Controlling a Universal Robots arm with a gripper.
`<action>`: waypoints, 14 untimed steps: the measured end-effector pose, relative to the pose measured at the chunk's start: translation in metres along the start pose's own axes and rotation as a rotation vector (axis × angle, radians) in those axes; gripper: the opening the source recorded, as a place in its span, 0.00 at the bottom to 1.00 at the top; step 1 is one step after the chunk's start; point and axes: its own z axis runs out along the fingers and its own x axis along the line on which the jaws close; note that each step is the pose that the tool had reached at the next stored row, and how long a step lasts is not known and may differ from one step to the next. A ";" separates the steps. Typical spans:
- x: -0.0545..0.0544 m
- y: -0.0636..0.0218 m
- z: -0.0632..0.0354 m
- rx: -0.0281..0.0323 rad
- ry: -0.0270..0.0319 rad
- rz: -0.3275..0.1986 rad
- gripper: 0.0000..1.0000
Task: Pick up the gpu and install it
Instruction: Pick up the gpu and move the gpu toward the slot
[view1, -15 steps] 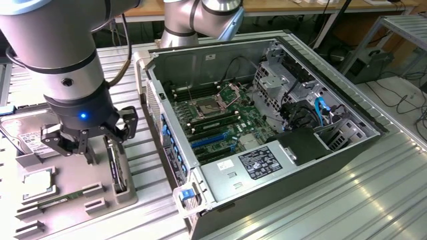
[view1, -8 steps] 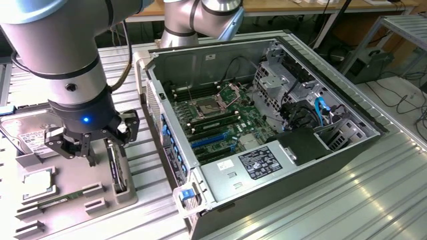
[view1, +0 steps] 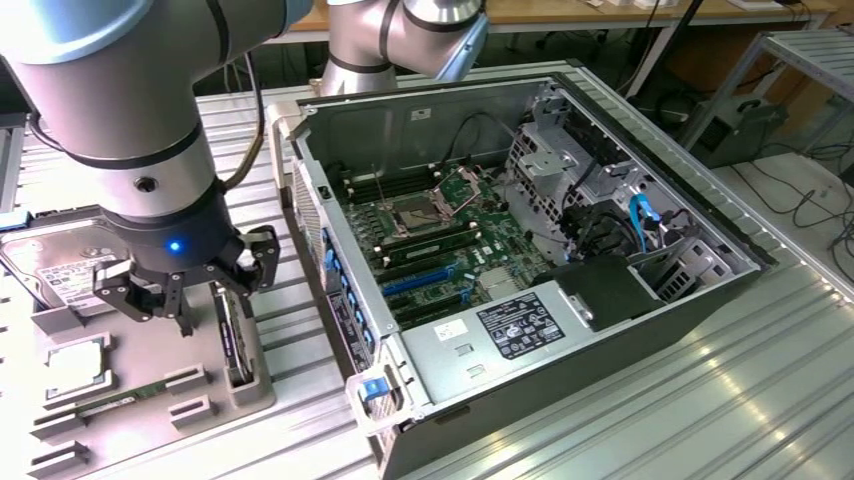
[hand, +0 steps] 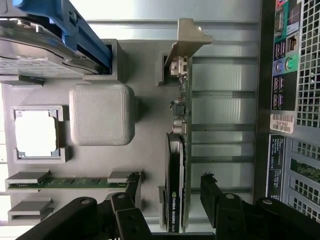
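Ext view: the arm sits lower left of the frame, over the grey parts tray (view1: 256, 402) on the surface. End effector (view1: 203, 312) is open, jaws spread wide, nothing held. The gpu (view1: 238, 345) stands on edge in its tray slot right under the jaws, at the tray's side nearest the PC case (view1: 534, 250). The hard drive (view1: 54, 270) is further left in the frame and not involved. The case lies open with the mobo exposed, and the blue slots (view1: 420, 280) near frame centre look empty, so I'd say nothing's installed yet.

Wrist view: I'm looking straight down the card's top edge. The gpu (hand: 175, 155) is upright, with the black fan side toward the tray's middle and the silver bracket (hand: 187, 37) at the end far from the end effector (hand: 170, 182). One of the fingers (hand: 131, 186) is on the fan side and the other on the bare side. Both are apart from the card, with a gap each side. The memory stick (hand: 65, 182) stands on edge in its own holders, well apart.

My read: I'm at the pick step, pre-grasp, lined up but w/o contact. The grab calls for squeezing evenly across the card's thickness, staying square to it, and lifting straight out of the slot so the bracket doesn't snag.
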 end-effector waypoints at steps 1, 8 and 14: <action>0.000 0.0000 0.0004 -0.0004 -0.0001 0.000 0.60; 0.000 0.0002 0.0041 -0.0006 -0.0003 0.000 0.60; 0.000 0.0003 0.0099 -0.0006 -0.0002 0.000 0.60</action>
